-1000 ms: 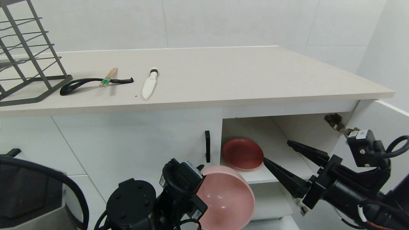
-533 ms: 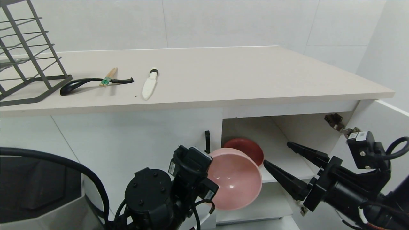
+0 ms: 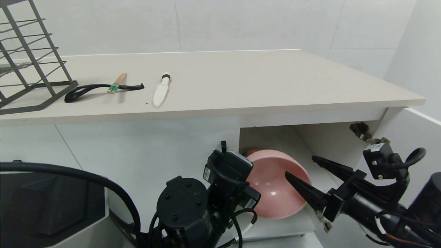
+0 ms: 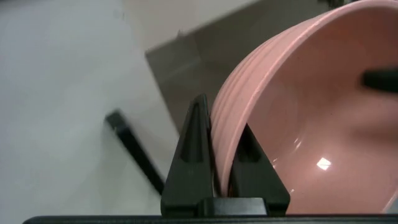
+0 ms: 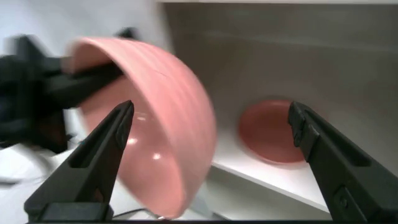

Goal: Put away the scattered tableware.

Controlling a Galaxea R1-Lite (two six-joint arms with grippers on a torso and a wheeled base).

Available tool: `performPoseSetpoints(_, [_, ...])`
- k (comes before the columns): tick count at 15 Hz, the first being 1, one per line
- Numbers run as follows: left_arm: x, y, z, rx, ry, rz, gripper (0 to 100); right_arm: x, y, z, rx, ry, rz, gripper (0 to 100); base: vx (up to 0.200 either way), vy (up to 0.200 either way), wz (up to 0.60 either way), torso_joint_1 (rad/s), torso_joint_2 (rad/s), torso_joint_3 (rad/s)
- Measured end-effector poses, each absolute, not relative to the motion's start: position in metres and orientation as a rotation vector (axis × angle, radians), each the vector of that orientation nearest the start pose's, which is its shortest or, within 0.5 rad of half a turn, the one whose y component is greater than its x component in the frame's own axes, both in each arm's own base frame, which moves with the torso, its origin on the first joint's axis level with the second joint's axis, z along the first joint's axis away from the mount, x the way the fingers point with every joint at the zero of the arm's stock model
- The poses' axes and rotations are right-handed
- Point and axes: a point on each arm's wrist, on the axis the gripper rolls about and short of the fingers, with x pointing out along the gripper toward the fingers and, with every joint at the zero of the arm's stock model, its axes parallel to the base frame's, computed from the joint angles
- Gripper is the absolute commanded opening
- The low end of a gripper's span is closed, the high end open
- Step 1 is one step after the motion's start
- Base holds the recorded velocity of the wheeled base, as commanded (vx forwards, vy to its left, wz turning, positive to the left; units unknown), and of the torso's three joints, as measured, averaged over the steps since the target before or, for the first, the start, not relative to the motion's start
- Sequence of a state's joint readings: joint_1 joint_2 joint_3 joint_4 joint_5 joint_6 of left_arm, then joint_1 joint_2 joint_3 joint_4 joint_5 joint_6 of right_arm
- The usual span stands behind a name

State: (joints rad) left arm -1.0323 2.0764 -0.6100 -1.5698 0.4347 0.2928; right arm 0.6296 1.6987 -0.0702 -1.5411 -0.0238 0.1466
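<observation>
A pink bowl hangs tilted at the mouth of the open lower cabinet, its hollow facing me. My left gripper is shut on the bowl's rim, one finger on each side of the wall. A red plate lies on the cabinet shelf behind the bowl; only a sliver of it peeks past the bowl in the head view. To the right of the bowl, my right gripper is open and holds nothing. On the countertop lie a black spoon, chopsticks and a white knife.
A dark wire dish rack stands at the counter's far left. The cabinet door is swung open on the right, with a hinge near the right arm. A black handle sits on the shut door left of the opening.
The left arm has carried the pink bowl up and to the right into the cabinet opening, and it now covers most of the red plate. The right gripper shifted slightly and stays open.
</observation>
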Motion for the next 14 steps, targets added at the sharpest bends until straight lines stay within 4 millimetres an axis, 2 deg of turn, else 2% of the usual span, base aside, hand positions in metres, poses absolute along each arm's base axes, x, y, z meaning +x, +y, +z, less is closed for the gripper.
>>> performPoseSetpoints(3, [0.188,-0.303,0.112,0.170,-0.199,-0.555,0,0.174,0.119,0.104,0.066,0.137,0.558,100,0.000,0.000,0.00,0.000,0.00,0.000])
performPoseSetpoints(7, [0.190,-0.309,0.108,0.160,-0.194,-0.547,0,0.178,0.115,0.103,0.060,0.143,0.531,100,0.000,0.000,0.00,0.000,0.00,0.000])
performPoseSetpoints(8, [0.191,-0.309,0.108,0.160,-0.194,-0.546,0,0.178,0.114,0.102,0.060,0.144,0.531,0,0.000,0.000,0.00,0.000,0.00,0.000])
performPoseSetpoints(14, [0.191,-0.310,0.110,0.138,-0.198,-0.541,0,0.174,0.126,0.107,0.062,0.108,0.574,0,0.000,0.000,0.00,0.000,0.00,0.000])
